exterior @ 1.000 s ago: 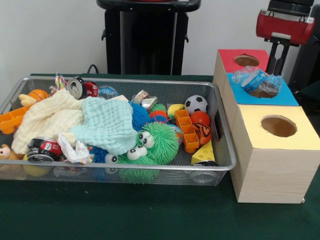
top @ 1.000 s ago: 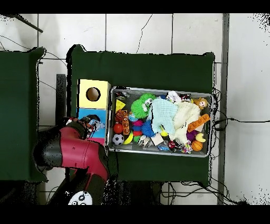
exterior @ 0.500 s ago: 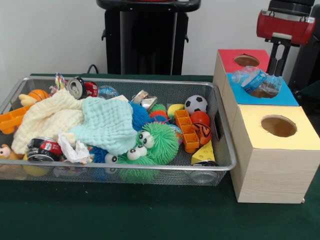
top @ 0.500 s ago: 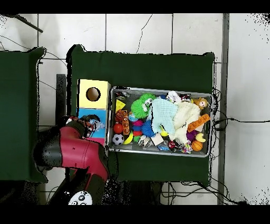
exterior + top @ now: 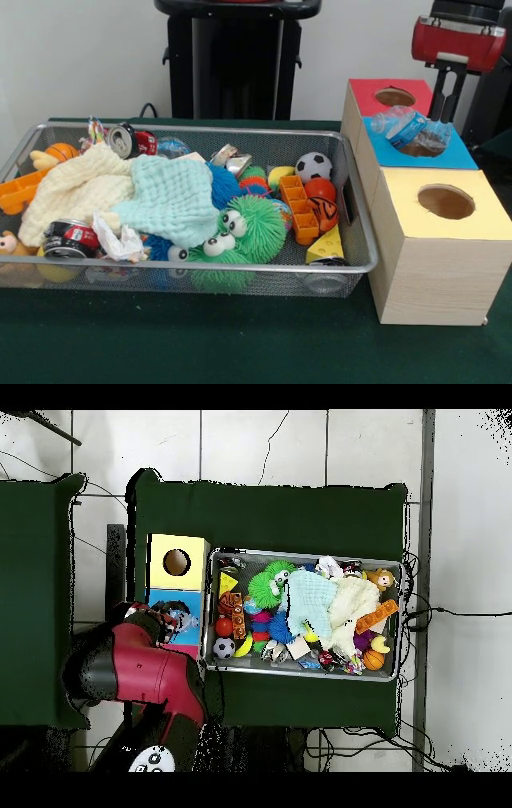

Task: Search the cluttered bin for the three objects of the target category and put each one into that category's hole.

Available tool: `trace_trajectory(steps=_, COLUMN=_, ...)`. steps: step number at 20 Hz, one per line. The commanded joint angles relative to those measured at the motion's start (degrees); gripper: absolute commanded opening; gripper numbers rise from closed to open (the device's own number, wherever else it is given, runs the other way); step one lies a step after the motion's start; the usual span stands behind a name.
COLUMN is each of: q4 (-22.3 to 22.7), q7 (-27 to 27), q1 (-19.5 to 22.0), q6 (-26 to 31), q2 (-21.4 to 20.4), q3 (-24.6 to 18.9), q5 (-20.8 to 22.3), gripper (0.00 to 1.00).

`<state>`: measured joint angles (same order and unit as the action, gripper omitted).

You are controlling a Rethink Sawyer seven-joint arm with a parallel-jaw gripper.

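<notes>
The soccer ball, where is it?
In the front view the soccer ball sits near the right end of the wire bin, at its far side, just above the orange-red ball.

Black-and-white ball (image 5: 313,166), fuzzy green toy (image 5: 250,226), pale mint cloth (image 5: 174,198), cream cloth (image 5: 76,192), yellow-topped box (image 5: 472,192).

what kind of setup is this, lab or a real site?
Most likely a robotics lab sorting rig. A wire bin crammed with toys, cans and cloths sits on a green-covered table, beside wooden boxes with coloured tops and round holes. Cables trail over the tiled floor.
</notes>
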<state>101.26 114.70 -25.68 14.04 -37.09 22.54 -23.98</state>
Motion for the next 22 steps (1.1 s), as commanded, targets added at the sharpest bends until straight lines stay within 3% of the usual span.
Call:
trace_trajectory(steps=1, q4=3.05, q7=13.91, q1=0.01, q6=-2.82, q2=2.49, q3=-3.49, q5=-1.80, gripper=0.00)
trace_trajectory(steps=22, q4=3.91, q7=14.14, q1=-0.95, q6=-0.53, q2=0.38, q3=-3.09, q5=-2.29, gripper=0.00)
